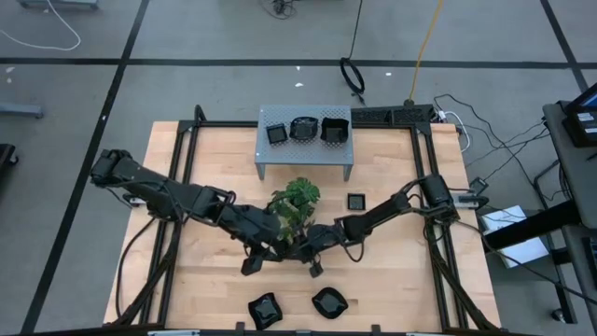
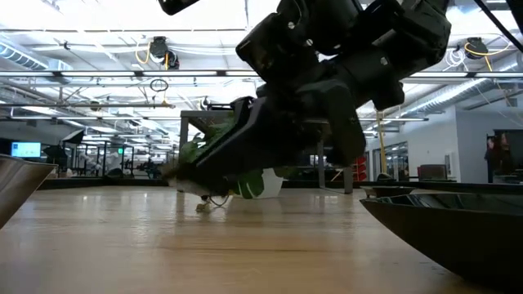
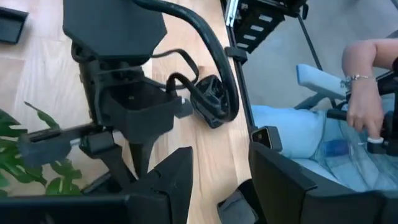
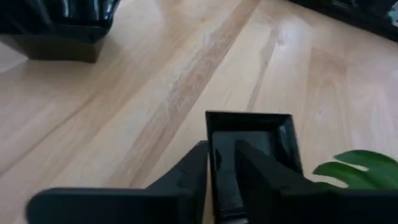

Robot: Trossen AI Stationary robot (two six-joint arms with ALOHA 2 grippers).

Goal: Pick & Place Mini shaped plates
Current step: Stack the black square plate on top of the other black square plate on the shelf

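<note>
My right gripper [image 1: 315,268] is low over the table just near of the green plant [image 1: 294,207] and is shut on a small square black plate [image 4: 252,129]. My left gripper [image 1: 250,266] hovers open beside it, to its left, and holds nothing. Another square plate [image 1: 355,201] lies flat on the table right of the plant. Two wavy-edged plates [image 1: 264,310] [image 1: 329,301] sit near the table's near edge. Three more plates [image 1: 303,129] rest on the grey shelf [image 1: 266,154]. In the left wrist view, the open left gripper [image 3: 221,186] faces the right arm. My right gripper pinches one side wall [image 4: 210,134] of the square plate, one finger outside it and the other finger [image 4: 252,165] inside the dish. The fingers slant down along that wall. The plate lies level at the table surface; whether it is lifted clear cannot be told.
The plant stands mid-table, right behind both grippers, with a leaf [image 4: 360,168] close to the held plate. The shelf stands at the far edge. Bare wood lies between the grippers and the two near plates. A seated person [image 3: 348,124] is beyond the table's near edge.
</note>
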